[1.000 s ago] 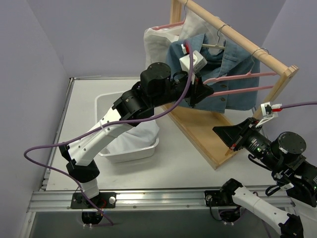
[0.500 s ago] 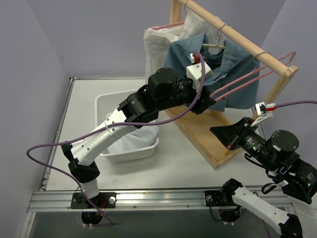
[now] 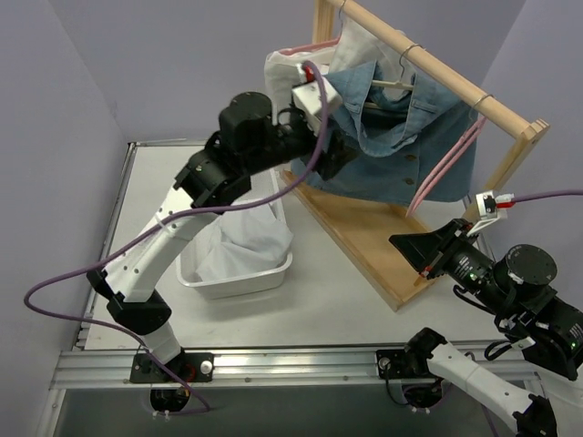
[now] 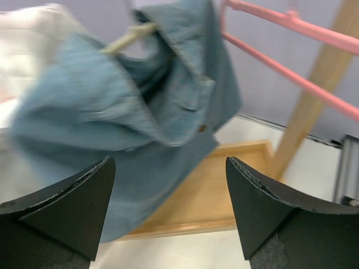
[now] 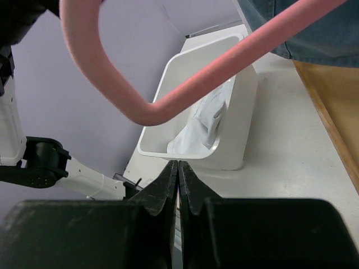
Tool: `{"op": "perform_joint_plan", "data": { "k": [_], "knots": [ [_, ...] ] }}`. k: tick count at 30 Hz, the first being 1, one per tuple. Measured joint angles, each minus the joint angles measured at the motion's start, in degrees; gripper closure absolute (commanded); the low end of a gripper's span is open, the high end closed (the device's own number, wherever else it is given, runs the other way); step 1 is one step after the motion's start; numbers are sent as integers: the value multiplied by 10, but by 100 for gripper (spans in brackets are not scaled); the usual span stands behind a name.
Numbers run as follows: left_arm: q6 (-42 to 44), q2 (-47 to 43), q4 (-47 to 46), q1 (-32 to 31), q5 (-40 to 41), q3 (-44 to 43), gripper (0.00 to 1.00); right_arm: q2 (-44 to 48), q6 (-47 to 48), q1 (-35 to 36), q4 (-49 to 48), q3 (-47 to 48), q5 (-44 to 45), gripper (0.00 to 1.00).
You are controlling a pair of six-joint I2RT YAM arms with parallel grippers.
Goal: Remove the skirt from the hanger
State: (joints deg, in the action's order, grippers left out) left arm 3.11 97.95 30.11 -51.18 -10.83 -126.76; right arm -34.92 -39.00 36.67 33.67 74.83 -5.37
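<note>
The white skirt [image 3: 239, 250] lies crumpled in a white bin [image 3: 187, 196], off any hanger; the right wrist view also shows the skirt [image 5: 201, 130]. An empty pink hanger [image 3: 446, 166] dangles from the rack's rail near its right end, and its curved end [image 5: 168, 95] hangs just above my right gripper [image 5: 178, 168]. My left gripper [image 4: 171, 207] is open and holds nothing, up in front of the denim shirt [image 4: 112, 112]. In the top view the left gripper [image 3: 339, 153] sits at the shirt's left edge. My right gripper [image 3: 397, 241] is shut and empty, well above the table by the rack's right end.
The wooden rack [image 3: 364, 228] stands diagonally across the table's right half. A denim shirt [image 3: 401, 146] hangs on a wooden hanger, with a white garment [image 3: 290, 75] on a pink hanger behind it. The bin [image 5: 241, 112] sits left of the rack's base.
My left gripper opened and let go of the pink hanger, then drew back to the left. The hanger swung from level down to hanging. The right arm barely moved.
</note>
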Motion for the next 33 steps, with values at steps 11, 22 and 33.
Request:
{"op": "perform_joint_plan", "data": {
  "k": [11,22,33],
  "knots": [
    [45,-20,-27,153,-162,8,4,5,-2,0,0,-1,0,100],
    [-12,-12,-185,263,-340,110,5,5,-4,0,5,-2,0,100],
    [-68,73,-315,261,-395,97,6,5,-4,0,6,-2,0,100]
  ]
}}
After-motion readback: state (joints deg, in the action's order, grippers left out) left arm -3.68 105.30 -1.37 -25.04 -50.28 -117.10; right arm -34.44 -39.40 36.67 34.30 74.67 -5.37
